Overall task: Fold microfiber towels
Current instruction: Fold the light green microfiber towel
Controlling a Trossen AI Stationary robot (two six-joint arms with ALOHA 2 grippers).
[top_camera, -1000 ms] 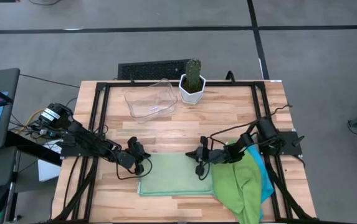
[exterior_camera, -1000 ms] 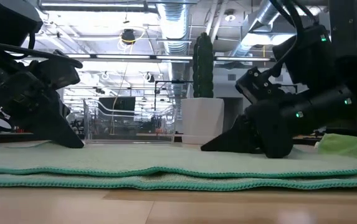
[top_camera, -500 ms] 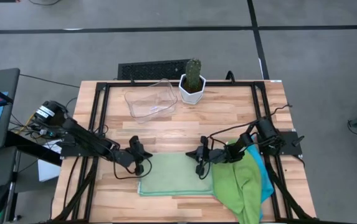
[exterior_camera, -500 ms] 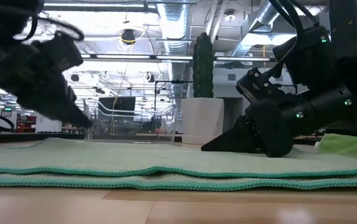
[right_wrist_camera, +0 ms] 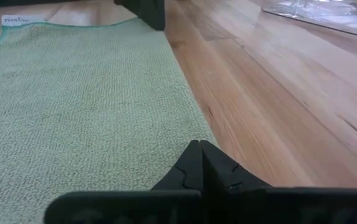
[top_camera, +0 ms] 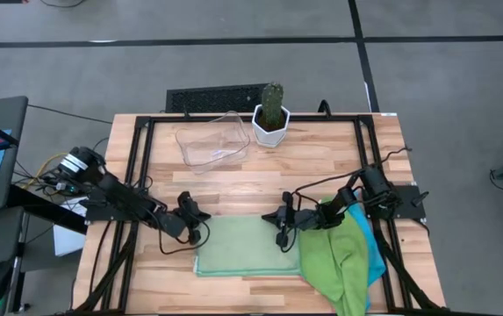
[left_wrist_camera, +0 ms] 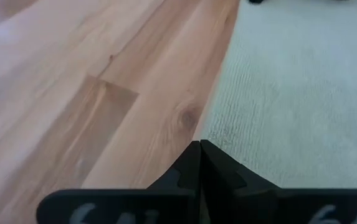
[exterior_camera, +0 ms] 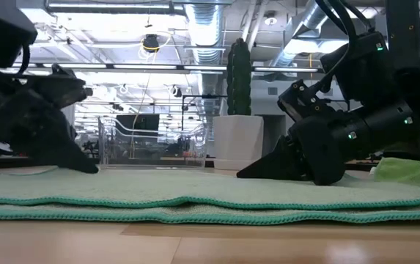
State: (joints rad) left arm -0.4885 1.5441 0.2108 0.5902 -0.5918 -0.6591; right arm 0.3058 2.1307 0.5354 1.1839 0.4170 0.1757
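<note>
pale green towel (right_wrist_camera: 91,106), unreadable white label (right_wrist_camera: 22,20)

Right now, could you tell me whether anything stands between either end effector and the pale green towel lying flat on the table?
Nothing visible does. The left end effector and the right end effector, both shut, sit at the far edge of the pale green microfiber towel.

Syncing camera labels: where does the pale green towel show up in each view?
High view: pale green towel lies flat at the table's front centre, between both arms.
Low view: it spans the foreground in folded layers.
Left wrist view: it fills the picture's right.
Right wrist view: it fills the picture's left.
Shared landmark: the towel's edge against the wooden table.
</note>
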